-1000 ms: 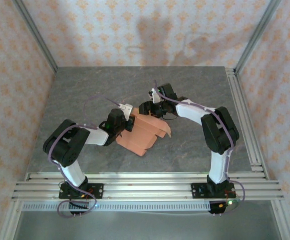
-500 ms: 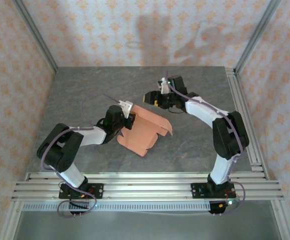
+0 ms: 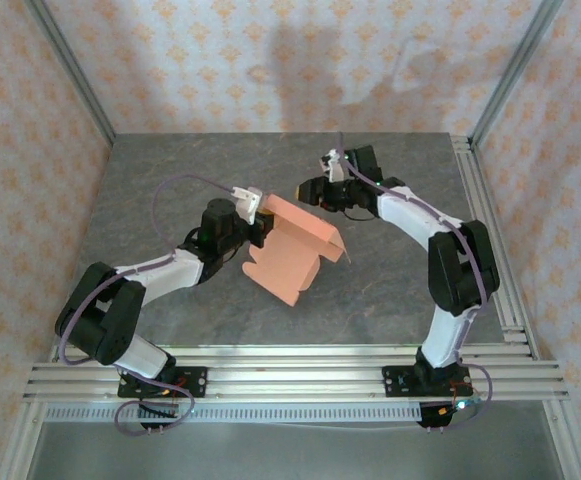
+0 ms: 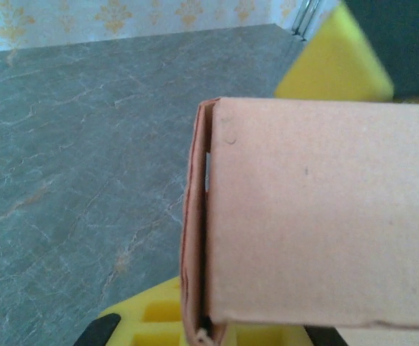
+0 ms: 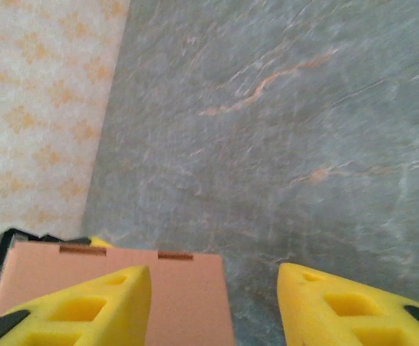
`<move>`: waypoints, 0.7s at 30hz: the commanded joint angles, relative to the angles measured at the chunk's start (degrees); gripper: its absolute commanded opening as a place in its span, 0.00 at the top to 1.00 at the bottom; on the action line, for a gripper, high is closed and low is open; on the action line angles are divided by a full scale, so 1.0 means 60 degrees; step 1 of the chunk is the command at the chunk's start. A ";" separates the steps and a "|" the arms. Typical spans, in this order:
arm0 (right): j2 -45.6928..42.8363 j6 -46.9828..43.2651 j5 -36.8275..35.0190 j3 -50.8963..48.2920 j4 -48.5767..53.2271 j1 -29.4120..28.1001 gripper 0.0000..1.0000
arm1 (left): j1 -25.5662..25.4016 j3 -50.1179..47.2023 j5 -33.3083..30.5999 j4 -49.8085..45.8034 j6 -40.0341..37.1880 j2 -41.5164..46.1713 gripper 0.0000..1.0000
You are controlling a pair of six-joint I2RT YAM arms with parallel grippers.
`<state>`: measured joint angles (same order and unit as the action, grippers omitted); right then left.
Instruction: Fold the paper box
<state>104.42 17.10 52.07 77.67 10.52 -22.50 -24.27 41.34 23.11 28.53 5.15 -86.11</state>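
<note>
- Orange card is my job today: the paper box is near the middle of the grey desk, between my two arms.
- On the left, my left jaws are pinched tight on the left side of the box. In the left wrist view the card sits right between my yellow fingers, one to its left and one to its right.
- In the middle, the box looks only part done to me. One side is bent up and folded over, so two layers of card lie together along that edge. The part nearer to me is flat, and its notches show.
- I think more flaps need to be folded and tucked in before it is a real box.
- On the right, my right jaws are wide open and hold nothing. They hang just past the far edge of the box, close to it. I cannot tell if they touch it.
- In the right wrist view my two fingers are far apart with part of the box and some bare desk between them. The box peeks out beside the left one.
</note>
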 commanded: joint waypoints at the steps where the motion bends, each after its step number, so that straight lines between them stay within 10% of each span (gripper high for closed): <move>1: -0.0058 -0.0135 0.0885 -0.0196 -0.0569 -0.0345 0.52 | 0.0053 0.0561 -0.0271 -0.0001 0.0644 0.0049 1.00; 21: -0.0601 -0.0388 0.0411 -0.0429 -0.0569 -0.0730 0.50 | 0.0116 0.1051 -0.1022 -0.0312 0.1829 -0.0261 1.00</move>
<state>104.29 17.02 53.89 75.20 5.17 -24.86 -24.27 44.40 21.34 25.12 13.54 -86.78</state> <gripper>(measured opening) 0.492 0.060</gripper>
